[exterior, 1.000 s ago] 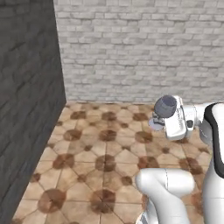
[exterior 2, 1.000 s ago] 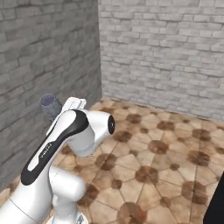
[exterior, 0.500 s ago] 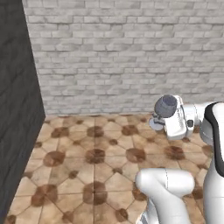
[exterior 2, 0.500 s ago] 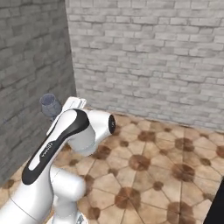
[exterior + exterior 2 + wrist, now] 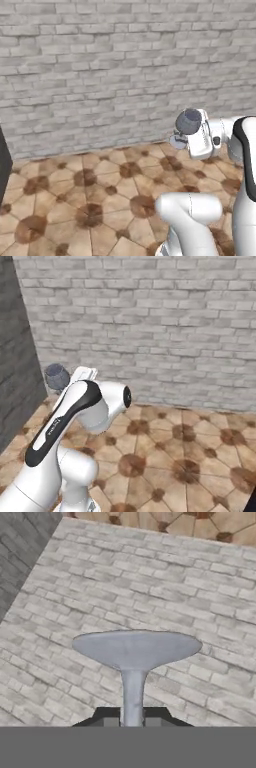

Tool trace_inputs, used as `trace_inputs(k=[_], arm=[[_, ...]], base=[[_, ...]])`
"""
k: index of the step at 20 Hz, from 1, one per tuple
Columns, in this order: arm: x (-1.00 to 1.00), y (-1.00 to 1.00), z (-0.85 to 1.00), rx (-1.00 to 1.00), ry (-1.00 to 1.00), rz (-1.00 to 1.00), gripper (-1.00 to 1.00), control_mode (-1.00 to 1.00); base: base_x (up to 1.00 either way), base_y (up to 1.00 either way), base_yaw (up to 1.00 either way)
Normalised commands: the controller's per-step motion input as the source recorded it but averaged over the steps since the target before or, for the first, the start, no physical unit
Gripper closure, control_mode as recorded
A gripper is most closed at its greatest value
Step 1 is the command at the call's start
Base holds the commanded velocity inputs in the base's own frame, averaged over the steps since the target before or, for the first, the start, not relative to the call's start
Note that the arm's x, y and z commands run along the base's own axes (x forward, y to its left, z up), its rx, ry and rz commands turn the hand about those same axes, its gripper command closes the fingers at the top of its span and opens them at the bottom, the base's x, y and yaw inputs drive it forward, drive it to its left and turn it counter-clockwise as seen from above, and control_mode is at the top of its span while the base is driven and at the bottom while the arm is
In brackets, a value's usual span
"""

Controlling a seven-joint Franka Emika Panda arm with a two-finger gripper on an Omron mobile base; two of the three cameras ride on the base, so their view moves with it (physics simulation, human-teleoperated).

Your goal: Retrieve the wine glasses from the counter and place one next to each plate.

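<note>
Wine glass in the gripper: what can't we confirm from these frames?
- Greyish-purple translucent stemmed wine glass: in the left base view the white hand covers its stem.
- In the right base view the arm hides all but the bowl.
- In the hand view the foot blocks the bowl; the grey band cuts off the fingers gripping the stem.

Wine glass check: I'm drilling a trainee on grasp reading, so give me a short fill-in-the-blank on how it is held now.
1. The end effector is shut on the wine glass at its ____.
2. The wall behind the glass is built of grey ____.
3. The floor below is laid with brown ____.

Missing words: stem; brick; tiles
</note>
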Motion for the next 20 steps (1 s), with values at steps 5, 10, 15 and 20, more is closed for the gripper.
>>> trace_inputs(k=[5,10,15,20], arm=[[0.0,0.0,0.0,0.0,0.0,0.0,1.0,1.0],[0.0,0.0,0.0,0.0,0.0,0.0,1.0,1.0],[0.0,0.0,0.0,0.0,0.0,0.0,1.0,1.0],[0.0,0.0,0.0,0.0,0.0,0.0,1.0,1.0]], base=[[0.9,0.0,-0.64],[0.27,0.0,-0.91],[0.24,0.13,-0.96],[0.38,0.35,-0.93]])
